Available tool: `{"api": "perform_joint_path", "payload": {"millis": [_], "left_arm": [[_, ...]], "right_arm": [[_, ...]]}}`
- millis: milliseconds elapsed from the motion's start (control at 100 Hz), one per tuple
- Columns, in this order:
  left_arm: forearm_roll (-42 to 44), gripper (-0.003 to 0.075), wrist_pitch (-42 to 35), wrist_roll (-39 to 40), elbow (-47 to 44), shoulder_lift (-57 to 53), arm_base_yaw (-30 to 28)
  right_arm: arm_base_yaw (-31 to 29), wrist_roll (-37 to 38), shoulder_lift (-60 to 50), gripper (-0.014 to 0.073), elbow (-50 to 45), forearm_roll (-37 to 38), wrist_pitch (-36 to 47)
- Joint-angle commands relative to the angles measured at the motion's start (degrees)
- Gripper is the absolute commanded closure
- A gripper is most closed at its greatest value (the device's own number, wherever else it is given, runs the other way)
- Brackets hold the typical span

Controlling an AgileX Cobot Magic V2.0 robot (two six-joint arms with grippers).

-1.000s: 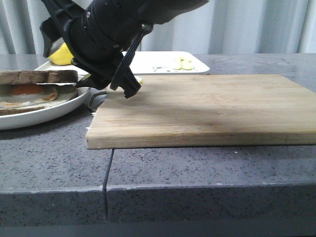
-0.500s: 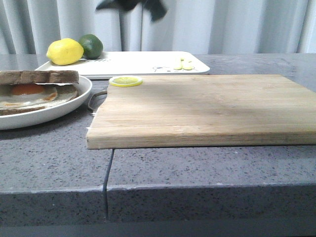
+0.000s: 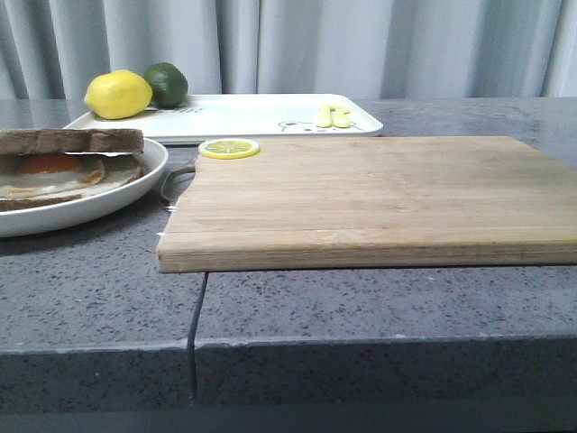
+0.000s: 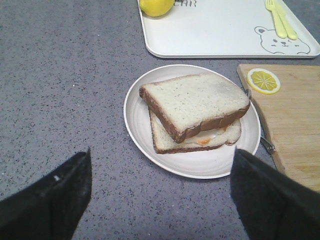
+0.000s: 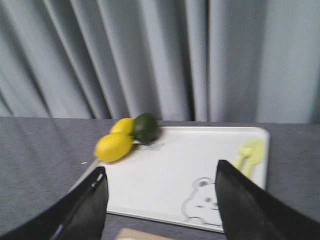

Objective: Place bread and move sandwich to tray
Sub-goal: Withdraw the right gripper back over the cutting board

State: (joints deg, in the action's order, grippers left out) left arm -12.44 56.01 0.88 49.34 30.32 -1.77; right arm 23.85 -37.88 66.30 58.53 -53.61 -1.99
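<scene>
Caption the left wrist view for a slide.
Open left end effector above the sandwich on its plate, tray beyond.

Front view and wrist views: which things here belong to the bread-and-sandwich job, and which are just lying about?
Job:
sandwich
plate
tray
left gripper, open

Lying about:
cutting board
lemon slice
lemons
lime
yellow fork

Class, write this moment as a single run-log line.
sandwich: assembled, on plate | tray: no sandwich | left gripper: open, above plate | right gripper: open, empty
</scene>
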Motion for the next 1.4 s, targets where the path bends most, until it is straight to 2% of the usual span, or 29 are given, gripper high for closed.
{"api": "perform_joint_path", "payload": {"millis": [0, 110, 190, 340, 440, 750, 1390], "left_arm": [[-1.13, 0.0185, -3.82, 0.08, 1.76, 0.78, 0.06], [-1.13, 0.0185, -3.82, 0.08, 1.76, 0.78, 0.06], [-1.13, 0.0185, -3.82, 0.08, 1.76, 0.78, 0.06], [-1.13, 0.0185, -3.82, 0.08, 1.76, 0.78, 0.06], [-1.13, 0.0185, -3.82, 0.08, 1.76, 0.78, 0.06], [-1.13, 0.0185, -3.82, 0.08, 1.76, 0.78, 0.06], [-1.13, 0.0185, -3.82, 0.08, 1.76, 0.78, 0.06]], "right_arm": [[-5.15, -0.09, -7.19, 0.0123, -2.55, 5.75, 1.47], [-11.00, 4.54, -13.76, 0.0123, -7.55, 14.87, -0.46], [-13.90, 11.42, -18.10, 0.0123, -10.95, 23.34, -2.24], [-14.95, 23.20, -25.64, 0.0123, -17.14, 39.79, -3.15], [-14.95, 27.83, -31.02, 0.0123, -21.33, 45.71, -3.57], [-14.95, 28.26, -41.61, 0.0123, -29.89, 46.43, -3.83], [-14.95, 28.26, -41.80, 0.0123, -30.05, 46.43, -4.07]]}}
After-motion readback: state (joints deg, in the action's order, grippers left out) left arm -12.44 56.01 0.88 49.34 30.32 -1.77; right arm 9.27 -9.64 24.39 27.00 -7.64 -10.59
